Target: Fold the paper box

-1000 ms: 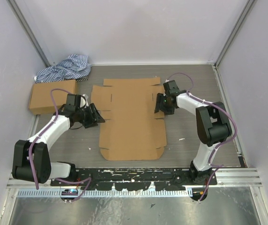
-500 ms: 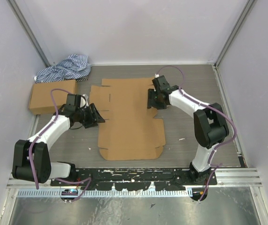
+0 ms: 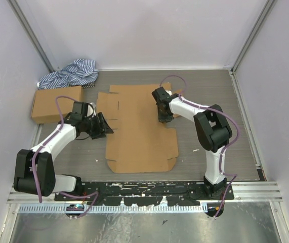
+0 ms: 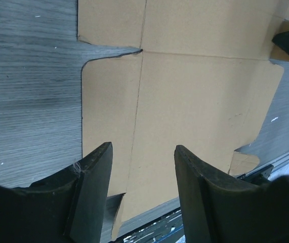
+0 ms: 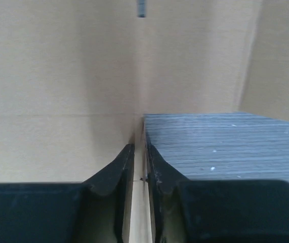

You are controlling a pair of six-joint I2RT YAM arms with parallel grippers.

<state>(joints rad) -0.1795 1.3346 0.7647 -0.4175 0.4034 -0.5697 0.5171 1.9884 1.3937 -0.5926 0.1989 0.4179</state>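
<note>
we see the paper box (image 3: 141, 139) lying mostly flat in the middle of the table (image 3: 245, 91), our right gripper (image 3: 163, 117) pinching its right edge and our left gripper (image 3: 104, 126) spread wide just beside its left edge. with nothing pinning it, the sheet may slide, or the thin edge may slip out.

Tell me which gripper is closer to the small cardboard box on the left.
Left. The left gripper sits just right of the small cardboard box; the right gripper is across the paper box, at its right flap.

The paper box (image 3: 141, 136) is matt brown cardboard; the table (image 3: 205, 86) has a grey wood-grain finish.
</note>
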